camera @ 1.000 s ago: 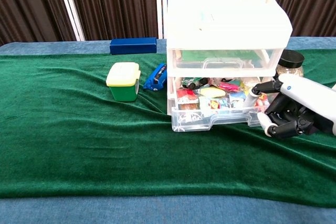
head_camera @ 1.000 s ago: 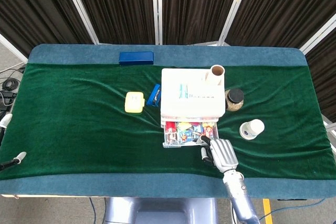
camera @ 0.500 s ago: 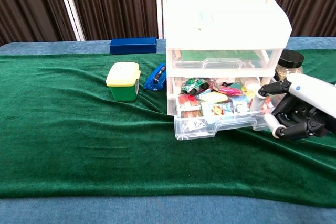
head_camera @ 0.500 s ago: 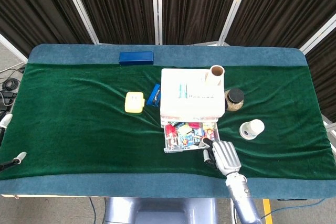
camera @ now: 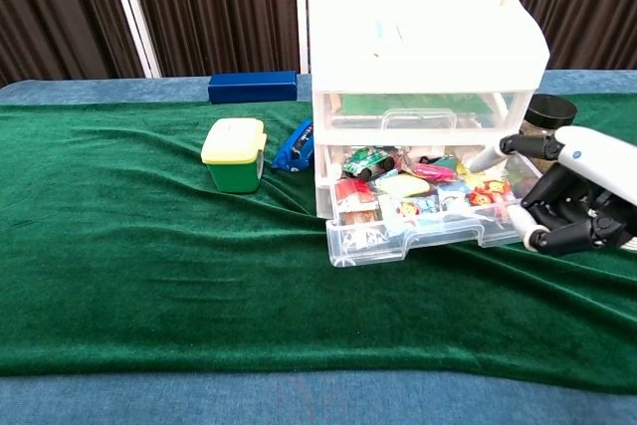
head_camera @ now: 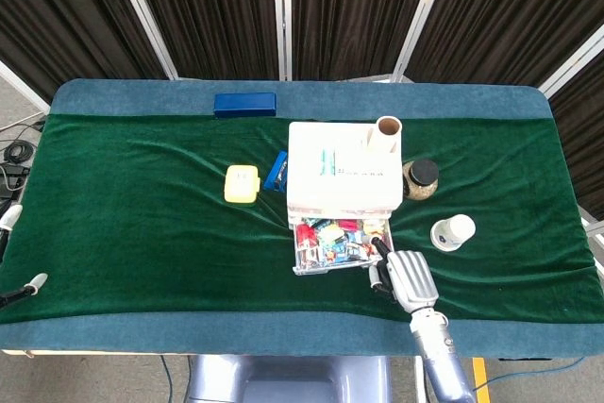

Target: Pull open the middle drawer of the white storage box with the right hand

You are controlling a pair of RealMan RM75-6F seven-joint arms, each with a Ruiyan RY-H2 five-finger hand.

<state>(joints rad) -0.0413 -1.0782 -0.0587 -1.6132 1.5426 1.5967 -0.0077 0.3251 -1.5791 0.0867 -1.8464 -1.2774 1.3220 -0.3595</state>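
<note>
**Drawer pulled out, hand at its corner**

The right hand (camera: pixel 577 196), fingers curled, sits at the right front corner of the bottom drawer (camera: pixel 423 221); whether it grips is unclear. The drawer stands out from the white storage box (camera: pixel 428 47), so letting go seems next.

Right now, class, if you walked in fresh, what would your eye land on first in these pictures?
First, the white storage box at the middle of the green table, with its drawer pulled out and full of bright, colourful bits. Next, the robot's right hand at the drawer's right front corner. Then the yellow-lidded container to the left of the box.
</note>
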